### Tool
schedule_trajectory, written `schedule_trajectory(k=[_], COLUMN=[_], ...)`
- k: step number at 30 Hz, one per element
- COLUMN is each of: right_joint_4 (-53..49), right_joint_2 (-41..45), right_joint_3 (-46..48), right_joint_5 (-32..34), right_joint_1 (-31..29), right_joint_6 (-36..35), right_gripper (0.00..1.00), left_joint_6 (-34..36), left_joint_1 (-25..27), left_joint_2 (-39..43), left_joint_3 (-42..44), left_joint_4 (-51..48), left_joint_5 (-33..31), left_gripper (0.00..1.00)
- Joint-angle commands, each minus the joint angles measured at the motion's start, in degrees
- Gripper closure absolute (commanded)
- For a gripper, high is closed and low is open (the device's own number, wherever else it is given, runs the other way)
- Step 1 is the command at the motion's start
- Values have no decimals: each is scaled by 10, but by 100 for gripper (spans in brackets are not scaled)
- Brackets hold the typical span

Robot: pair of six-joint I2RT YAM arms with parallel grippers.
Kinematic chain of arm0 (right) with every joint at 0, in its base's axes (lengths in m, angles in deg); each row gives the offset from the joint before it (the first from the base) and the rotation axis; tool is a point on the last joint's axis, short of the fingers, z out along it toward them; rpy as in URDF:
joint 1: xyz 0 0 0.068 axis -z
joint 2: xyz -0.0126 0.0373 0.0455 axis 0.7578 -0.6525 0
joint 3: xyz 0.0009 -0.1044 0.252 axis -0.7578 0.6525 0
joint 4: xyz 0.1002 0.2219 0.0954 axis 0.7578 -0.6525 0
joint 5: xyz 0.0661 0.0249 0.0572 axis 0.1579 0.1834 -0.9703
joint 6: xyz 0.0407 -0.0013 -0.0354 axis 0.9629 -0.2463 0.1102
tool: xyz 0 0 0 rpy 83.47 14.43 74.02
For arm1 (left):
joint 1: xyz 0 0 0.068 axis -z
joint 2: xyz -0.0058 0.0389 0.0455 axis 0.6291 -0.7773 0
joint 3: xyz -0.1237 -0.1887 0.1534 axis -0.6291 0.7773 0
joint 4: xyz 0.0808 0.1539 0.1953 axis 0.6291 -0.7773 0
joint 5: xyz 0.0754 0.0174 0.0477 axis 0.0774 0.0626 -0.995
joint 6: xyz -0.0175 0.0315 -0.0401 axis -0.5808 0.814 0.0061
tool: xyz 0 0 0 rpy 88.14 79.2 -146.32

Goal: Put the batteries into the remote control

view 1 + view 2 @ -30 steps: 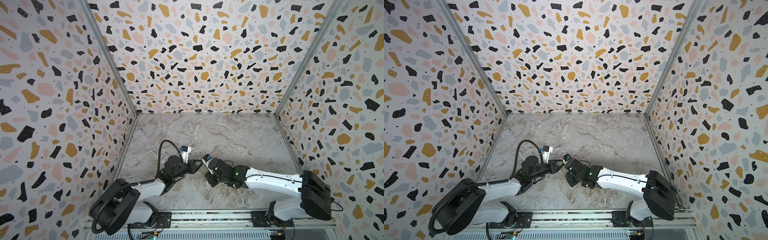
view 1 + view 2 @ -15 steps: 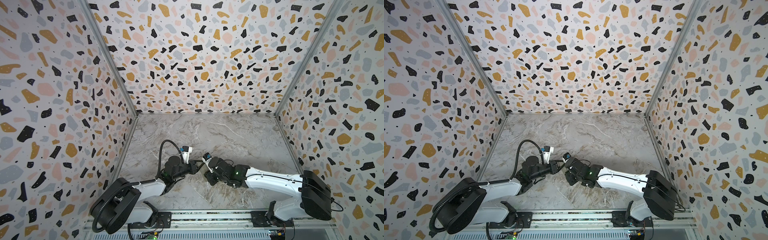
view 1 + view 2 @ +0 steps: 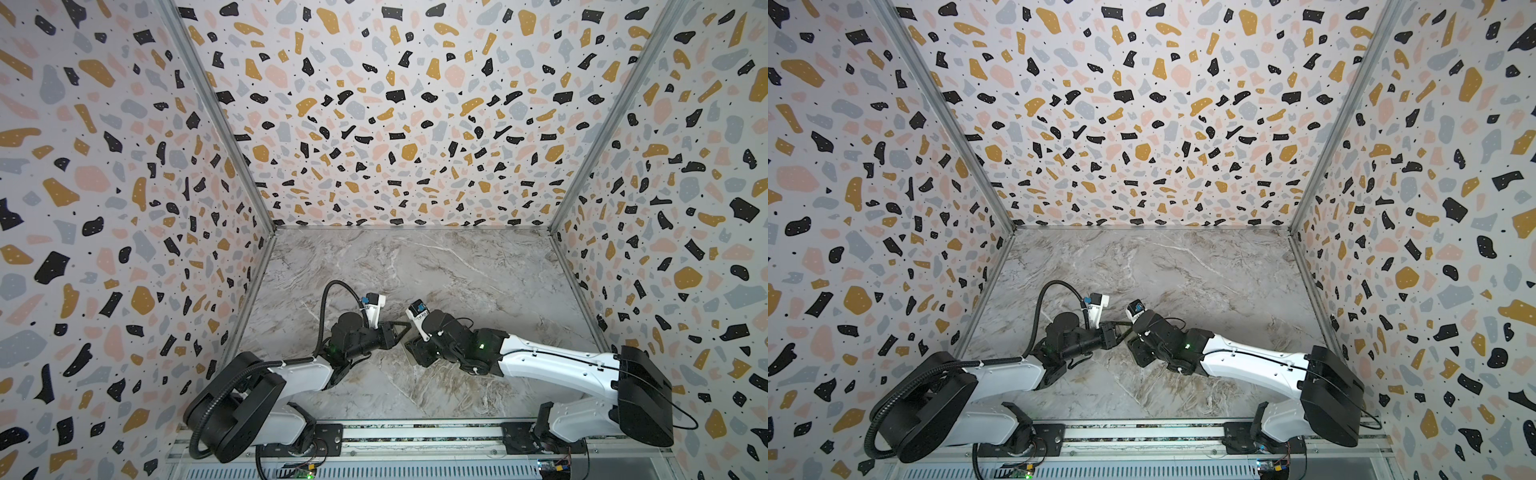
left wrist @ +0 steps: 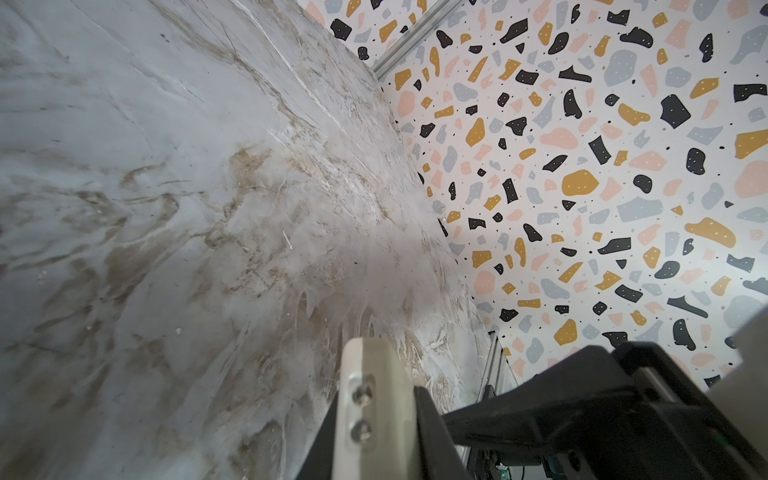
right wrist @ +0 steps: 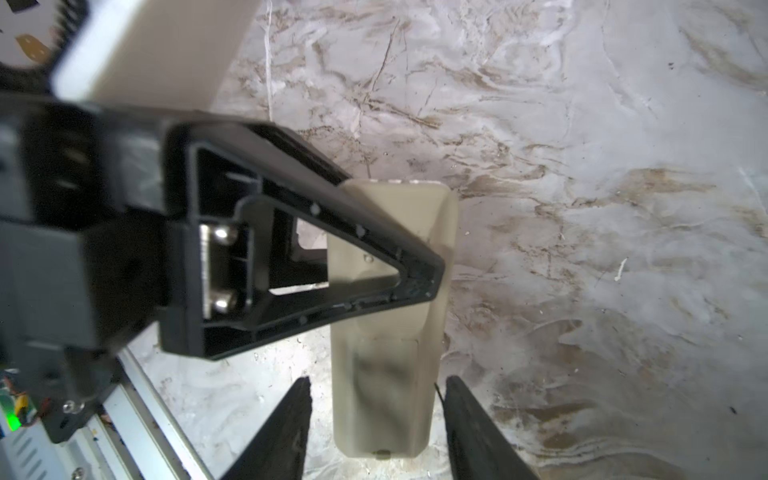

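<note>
Marble counter (image 5: 582,249) lay beneath the remote (image 5: 440,216), cover (image 5: 386,407) seemingly fitted, batteries unseen; left tool (image 5: 432,272) closed, gripping it; right tool (image 5: 379,380) open astride.

Both top views look steeply down from the near edge, sharing the whole marble tabletop (image 3: 415,266). Left wrist: low, facing right. Right wrist: close above the remote control (image 5: 386,374), facing down.
</note>
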Motion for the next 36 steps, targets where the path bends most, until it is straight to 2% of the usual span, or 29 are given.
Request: schedule_trajectory(k=[1,5,12,17,36], right_joint_4=[-5,-7,-5,-6,18], right_joint_2=[32,52,75,84,126], right_joint_3=[5,24,48,54,87], right_joint_5=[11,14,14,19,6], right_joint_1=[2,2,3,6,20], right_joint_6=[6,8,5,-1,-30], right_gripper=[44,41,24,18,13], left_joint_6=[-6,-6,-5,5,26], left_joint_1=[3,3,3,3,3], left_joint_2=[-3,-4,-12,-12,30], left_joint_3=[9,11,11,9,1], left_joint_4=[59,60,64,51,-6], left_joint_5=[10,9,5,6,2], left_gripper=[100,100,100,100,100])
